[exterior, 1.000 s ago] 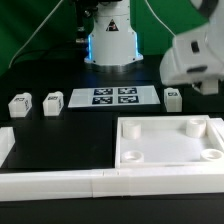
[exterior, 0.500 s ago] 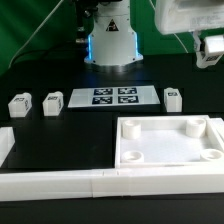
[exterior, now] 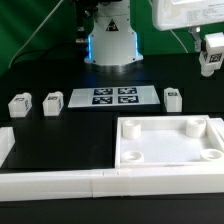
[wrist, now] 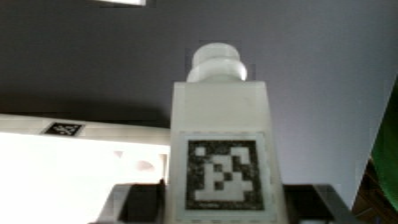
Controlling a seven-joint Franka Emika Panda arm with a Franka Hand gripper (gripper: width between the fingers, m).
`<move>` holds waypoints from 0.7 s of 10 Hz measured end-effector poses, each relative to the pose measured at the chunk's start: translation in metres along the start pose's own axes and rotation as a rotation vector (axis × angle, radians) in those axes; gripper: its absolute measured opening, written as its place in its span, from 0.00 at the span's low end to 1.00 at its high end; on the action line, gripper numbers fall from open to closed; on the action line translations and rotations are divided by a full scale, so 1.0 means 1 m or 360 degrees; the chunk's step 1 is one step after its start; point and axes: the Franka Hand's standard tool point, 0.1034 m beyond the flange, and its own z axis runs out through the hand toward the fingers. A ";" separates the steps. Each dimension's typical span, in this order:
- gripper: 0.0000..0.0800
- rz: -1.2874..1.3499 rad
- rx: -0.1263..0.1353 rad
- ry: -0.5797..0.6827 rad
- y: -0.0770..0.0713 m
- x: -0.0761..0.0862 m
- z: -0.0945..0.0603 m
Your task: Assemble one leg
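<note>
My gripper (exterior: pixel 211 52) is high at the exterior view's upper right, shut on a white leg (exterior: pixel 210 57) with a black-and-white tag. In the wrist view the leg (wrist: pixel 219 110) stands between the two dark fingers (wrist: pixel 139 203), tag facing the camera, its round peg end pointing away. Three more legs rest on the black table: two at the exterior view's left (exterior: pixel 19 104) (exterior: pixel 53 102) and one at the right (exterior: pixel 173 98). The large white panel with corner sockets (exterior: pixel 150 148) lies at the front right, well below the gripper.
The marker board (exterior: pixel 113 96) lies mid-table in front of the robot base (exterior: pixel 110 40). A long white rail (exterior: pixel 60 182) runs along the front edge, with a white corner block (exterior: pixel 5 142) at the exterior view's left.
The gripper has lifted up and away from the panel to the exterior view's upper right with the leg in it. In the last half second it has moved a little more.
</note>
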 end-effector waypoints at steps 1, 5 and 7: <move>0.37 -0.0083 -0.0006 0.0054 0.009 0.023 -0.017; 0.37 -0.0144 -0.0034 0.0182 0.016 0.101 -0.080; 0.37 -0.0119 -0.0044 0.0150 0.012 0.109 -0.083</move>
